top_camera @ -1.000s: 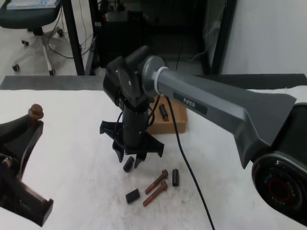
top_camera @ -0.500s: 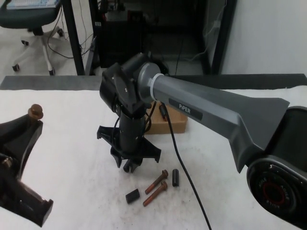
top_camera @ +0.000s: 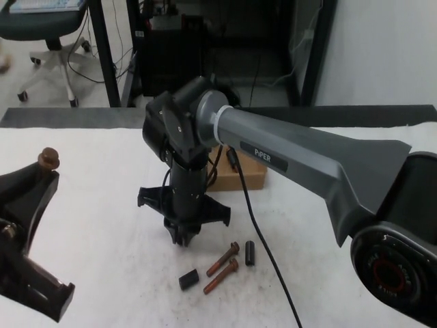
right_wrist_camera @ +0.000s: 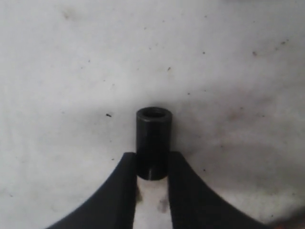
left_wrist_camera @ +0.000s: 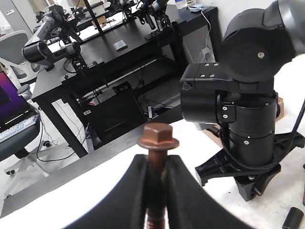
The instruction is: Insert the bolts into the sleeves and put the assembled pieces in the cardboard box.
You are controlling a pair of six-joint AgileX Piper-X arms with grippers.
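Nearest, the left hand (left_wrist_camera: 156,164) is clenching a bolt (left_wrist_camera: 158,140) head-up, clear of the tabletop (top_camera: 102,225). Beyond it, two loose bolts (top_camera: 223,258) and two loose sleeves (top_camera: 189,279) are lying unassembled. Farther on, the right hand (right_wrist_camera: 152,161) is grasping a sleeve (right_wrist_camera: 153,126) at the tabletop. Behind, the cardboard box (top_camera: 252,176) is holding one dark piece (top_camera: 233,160); most of the pairing seems left.

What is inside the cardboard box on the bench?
One small dark piece lies in the cardboard box. The right arm stands in front of the box's left part, so anything lying there is hidden.
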